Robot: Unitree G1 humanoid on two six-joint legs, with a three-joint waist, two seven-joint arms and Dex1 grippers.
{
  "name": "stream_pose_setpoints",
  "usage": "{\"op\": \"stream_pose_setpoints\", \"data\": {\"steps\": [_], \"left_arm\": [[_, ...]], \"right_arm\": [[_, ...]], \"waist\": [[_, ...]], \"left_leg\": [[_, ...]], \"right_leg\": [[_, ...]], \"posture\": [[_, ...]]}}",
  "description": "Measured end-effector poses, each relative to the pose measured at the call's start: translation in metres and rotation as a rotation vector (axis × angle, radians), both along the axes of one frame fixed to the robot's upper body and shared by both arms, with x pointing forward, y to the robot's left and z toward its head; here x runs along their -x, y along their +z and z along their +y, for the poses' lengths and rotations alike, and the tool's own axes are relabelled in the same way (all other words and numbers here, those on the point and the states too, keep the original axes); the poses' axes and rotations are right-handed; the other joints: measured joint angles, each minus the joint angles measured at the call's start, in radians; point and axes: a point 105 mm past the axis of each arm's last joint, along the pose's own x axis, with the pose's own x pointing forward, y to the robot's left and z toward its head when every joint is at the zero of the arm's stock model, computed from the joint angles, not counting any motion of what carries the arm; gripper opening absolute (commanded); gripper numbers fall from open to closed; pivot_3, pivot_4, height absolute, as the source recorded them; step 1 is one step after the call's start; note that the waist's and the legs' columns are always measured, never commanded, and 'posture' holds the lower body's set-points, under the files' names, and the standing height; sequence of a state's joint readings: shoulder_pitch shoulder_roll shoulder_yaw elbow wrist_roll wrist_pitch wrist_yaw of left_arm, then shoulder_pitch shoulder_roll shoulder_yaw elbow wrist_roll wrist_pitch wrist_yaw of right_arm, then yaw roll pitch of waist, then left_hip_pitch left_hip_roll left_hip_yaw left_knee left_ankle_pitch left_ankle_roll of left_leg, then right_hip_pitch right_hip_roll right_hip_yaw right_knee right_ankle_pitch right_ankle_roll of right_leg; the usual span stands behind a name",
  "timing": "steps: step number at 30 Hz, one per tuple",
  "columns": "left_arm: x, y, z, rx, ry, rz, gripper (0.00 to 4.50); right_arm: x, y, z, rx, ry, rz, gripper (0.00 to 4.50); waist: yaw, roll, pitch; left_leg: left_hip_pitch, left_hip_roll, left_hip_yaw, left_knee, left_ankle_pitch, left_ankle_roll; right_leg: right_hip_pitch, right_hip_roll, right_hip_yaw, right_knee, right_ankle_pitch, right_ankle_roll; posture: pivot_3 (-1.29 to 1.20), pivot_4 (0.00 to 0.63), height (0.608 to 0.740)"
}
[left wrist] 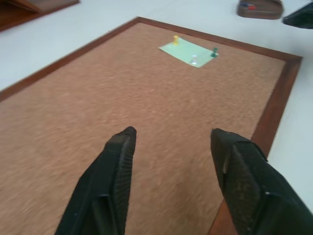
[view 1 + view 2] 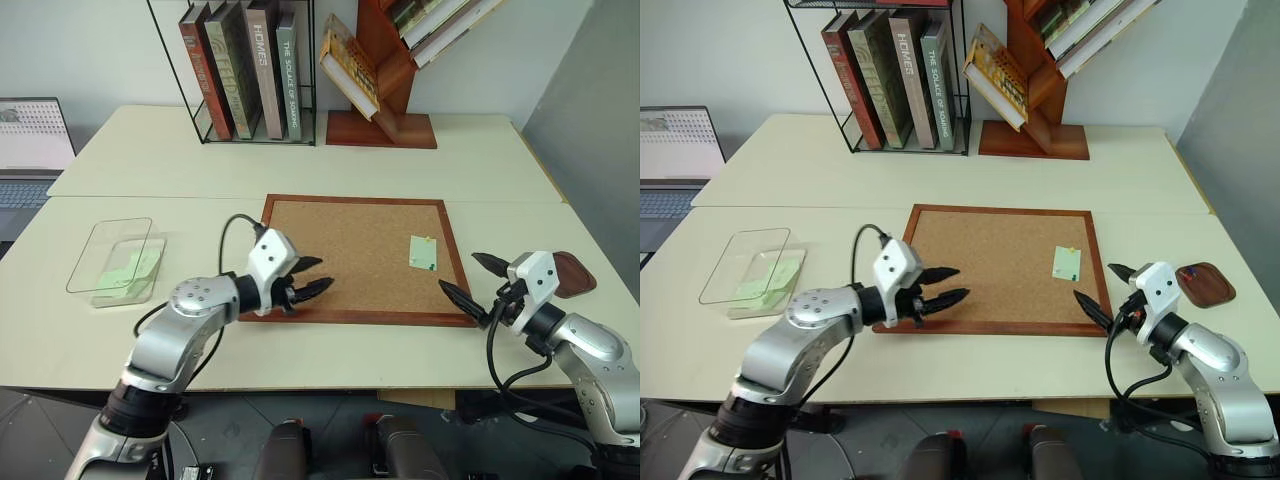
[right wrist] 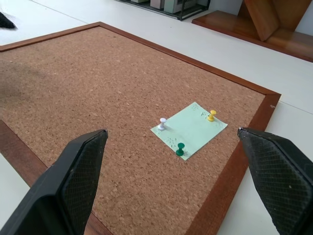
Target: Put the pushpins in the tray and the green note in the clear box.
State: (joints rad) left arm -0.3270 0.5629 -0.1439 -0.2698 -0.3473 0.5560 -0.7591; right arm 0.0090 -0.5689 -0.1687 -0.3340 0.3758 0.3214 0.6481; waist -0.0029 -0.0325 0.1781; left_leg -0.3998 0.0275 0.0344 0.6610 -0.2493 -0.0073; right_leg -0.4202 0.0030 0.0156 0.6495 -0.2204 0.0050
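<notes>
Clear box [image 2: 112,258]: far left on the table, at about 9 o'clock from the left claw and well apart from it; pale green slips lie inside.
Left claw [image 2: 310,277]: hovers over the near-left corner of the corkboard [image 2: 350,250], fingers parted with nothing between them, pointing toward 3 o'clock.
Green note [image 3: 189,129]: lies flat on the right part of the corkboard, near its right frame; at about 3 o'clock from the left claw and well apart, at about 10 o'clock from the right claw and near it.
Pushpins: three stand in the note, a white pin [image 3: 162,123], a yellow pin [image 3: 211,115] and a green pin [image 3: 180,149]; none touches a claw.
Right claw [image 2: 474,279]: at the near-right corner of the corkboard, fingers spread wide and empty, pointing toward the note.
Tray [image 2: 1205,283]: on the table just off the corkboard's right side, at about 3 o'clock from the right claw and near it; small red and blue bits lie in it.
</notes>
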Motion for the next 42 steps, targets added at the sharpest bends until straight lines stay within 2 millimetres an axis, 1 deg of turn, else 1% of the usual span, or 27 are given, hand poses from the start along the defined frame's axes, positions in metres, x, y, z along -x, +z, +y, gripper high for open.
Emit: {"op": "stream_pose_setpoints", "data": {"steps": [2, 4, 5, 7, 10, 12, 15, 18, 21, 24, 26, 29, 31, 35, 37, 39, 40, 42], "left_arm": [[-0.003, -0.004, -0.005, -0.009, -0.014, 0.007, 1.48], [-0.009, -0.006, -0.016, -0.014, -0.042, 0.009, 1.12], [-0.011, -0.007, -0.023, -0.009, -0.056, 0.011, 0.84], [-0.012, -0.012, -0.034, -0.001, -0.082, 0.026, 0.55], [-0.02, -0.017, -0.044, 0.013, -0.095, 0.037, 0.01], [-0.028, -0.018, -0.051, 0.028, -0.095, 0.037, 0.01], [-0.035, -0.021, -0.056, 0.033, -0.093, 0.036, 0.01], [-0.041, -0.033, -0.061, 0.024, -0.087, 0.056, 0.01], [-0.042, -0.048, -0.063, 0.01, -0.092, 0.093, 0.01], [-0.045, -0.049, -0.062, -0.007, -0.104, 0.07, 0.01], [-0.046, -0.05, -0.061, -0.015, -0.113, 0.061, 0.01], [-0.046, -0.05, -0.061, -0.021, -0.122, 0.049, 0.01], [-0.046, -0.05, -0.059, -0.024, -0.122, 0.046, 0.01], [-0.045, -0.05, -0.059, -0.027, -0.128, 0.039, 0.01], [-0.044, -0.05, -0.059, -0.028, -0.131, 0.038, 0.01], [-0.043, -0.051, -0.058, -0.027, -0.129, 0.039, 0.0], [-0.043, -0.051, -0.058, -0.029, -0.128, 0.038, 0.0], [-0.043, -0.051, -0.057, -0.031, -0.125, 0.037, 0.0]], "right_arm": [[0.0, -0.001, 0.001, 0.001, 0.003, 0.002, 4.5], [0.0, -0.001, 0.003, 0.0, 0.008, 0.002, 4.5], [-0.001, 0.0, 0.005, -0.001, 0.014, 0.0, 4.5], [-0.002, 0.002, 0.01, -0.002, 0.025, -0.009, 4.5], [-0.003, 0.003, 0.012, -0.004, 0.021, -0.008, 4.5], [-0.005, 0.003, 0.015, -0.002, 0.023, -0.008, 4.5], [-0.006, 0.002, 0.016, -0.005, 0.019, -0.003, 4.5], [-0.009, 0.005, 0.022, -0.006, 0.036, -0.011, 4.5], [-0.017, 0.008, 0.022, -0.005, 0.028, -0.016, 4.5], [-0.032, 0.002, 0.02, 0.02, -0.011, 0.021, 4.5], [-0.048, -0.003, 0.017, 0.028, -0.045, 0.055, 4.5], [-0.064, -0.007, 0.014, 0.032, -0.075, 0.085, 4.5], [-0.083, -0.014, 0.011, 0.043, -0.107, 0.12, 4.5], [-0.104, -0.022, 0.009, 0.075, -0.131, 0.14, 4.5], [-0.11, -0.023, 0.009, 0.075, -0.137, 0.138, 4.5], [-0.116, -0.025, 0.008, 0.083, -0.147, 0.135, 4.15], [-0.118, -0.026, 0.007, 0.085, -0.151, 0.135, 4.08], [-0.121, -0.028, 0.006, 0.089, -0.158, 0.134, 3.63]], "waist": [[0.0, 0.0, 0.0], [0.0, 0.0, 0.0], [0.001, 0.0, 0.0], [0.0, 0.0, 0.0], [0.001, 0.0, 0.0], [0.001, 0.0, 0.0], [-0.001, 0.0, 0.0], [-0.001, 0.0, 0.0], [-0.001, 0.0, 0.0], [-0.001, 0.0, -0.001], [-0.003, 0.001, -0.001], [-0.002, 0.001, -0.001], [-0.006, 0.001, -0.001], [-0.006, 0.001, -0.002], [-0.006, 0.001, -0.002], [-0.007, 0.002, -0.002], [-0.008, 0.001, -0.002], [-0.011, 0.002, -0.002]], "left_leg": [[0.0, 0.0, 0.0, 0.0, 0.0, 0.0], [0.0, 0.0, 0.0, 0.0, 0.0, 0.0], [0.0, 0.0, -0.001, 0.0, 0.0, 0.0], [0.0, 0.0, 0.0, 0.001, 0.0, 0.0], [0.0, 0.0, -0.001, 0.001, 0.0, 0.0], [0.0, 0.0, -0.001, 0.001, 0.0, 0.0], [0.0, 0.0, -0.001, 0.0, 0.0, 0.0], [0.0, 0.0, 0.0, 0.001, 0.0, 0.0], [0.0, 0.0, -0.001, 0.001, 0.0, 0.0], [0.0, 0.0, -0.001, 0.001, 0.0, 0.0], [0.001, 0.0, 0.0, 0.001, 0.0, 0.0], [0.0, 0.0, 0.0, 0.001, 0.0, 0.001], [0.001, 0.0, 0.001, 0.002, 0.0, 0.001], [0.0, 0.0, 0.0, 0.001, 0.001, 0.001], [0.0, 0.0, -0.001, 0.001, 0.0, 0.001], [0.0, 0.0, 0.0, 0.001, 0.0, 0.001], [0.0, 0.0, 0.0, 0.001, 0.0, 0.001], [0.0, 0.0, 0.0, 0.001, 0.0, 0.001]], "right_leg": [[0.0, 0.0, 0.0, 0.0, 0.001, 0.001], [0.0, 0.001, 0.0, 0.0, 0.001, 0.001], [0.0, 0.001, 0.0, 0.0, 0.001, 0.001], [0.0, 0.002, 0.001, 0.0, 0.001, 0.002], [0.0, 0.002, 0.0, 0.0, 0.001, 0.002], [0.0, 0.002, 0.0, 0.0, 0.001, 0.002], [0.0, 0.002, 0.001, 0.0, 0.001, 0.002], [0.0, 0.003, 0.001, 0.0, 0.001, 0.002], [0.0, 0.003, 0.001, 0.0, 0.001, 0.002], [0.0, 0.003, 0.001, 0.001, 0.001, 0.002], [0.0, 0.003, 0.001, 0.001, 0.002, 0.002], [0.0, 0.004, 0.001, 0.002, 0.002, 0.003], [0.0, 0.004, 0.001, 0.002, 0.002, 0.003], [0.0, 0.004, 0.002, 0.002, 0.002, 0.002], [0.0, 0.004, 0.002, 0.002, 0.002, 0.002], [0.0, 0.004, 0.002, 0.002, 0.002, 0.002], [0.0, 0.004, 0.003, 0.002, 0.002, 0.002], [0.0, 0.004, 0.003, 0.002, 0.002, 0.002]], "posture": [[0.0, 0.15, 0.74], [0.0, 0.15, 0.74], [0.0, 0.15, 0.74], [0.0, 0.15, 0.74], [0.0, 0.15, 0.74], [0.0, 0.15, 0.74], [0.0, 0.15, 0.74], [0.0, 0.15, 0.74], [0.0, 0.15, 0.74], [0.0, 0.15, 0.74], [0.0, 0.15, 0.74], [0.0, 0.15, 0.74], [0.0, 0.15, 0.74], [0.0, 0.15, 0.74], [0.0, 0.15, 0.74], [0.0, 0.15, 0.74], [0.0, 0.15, 0.74], [0.0, 0.15, 0.74]]}}
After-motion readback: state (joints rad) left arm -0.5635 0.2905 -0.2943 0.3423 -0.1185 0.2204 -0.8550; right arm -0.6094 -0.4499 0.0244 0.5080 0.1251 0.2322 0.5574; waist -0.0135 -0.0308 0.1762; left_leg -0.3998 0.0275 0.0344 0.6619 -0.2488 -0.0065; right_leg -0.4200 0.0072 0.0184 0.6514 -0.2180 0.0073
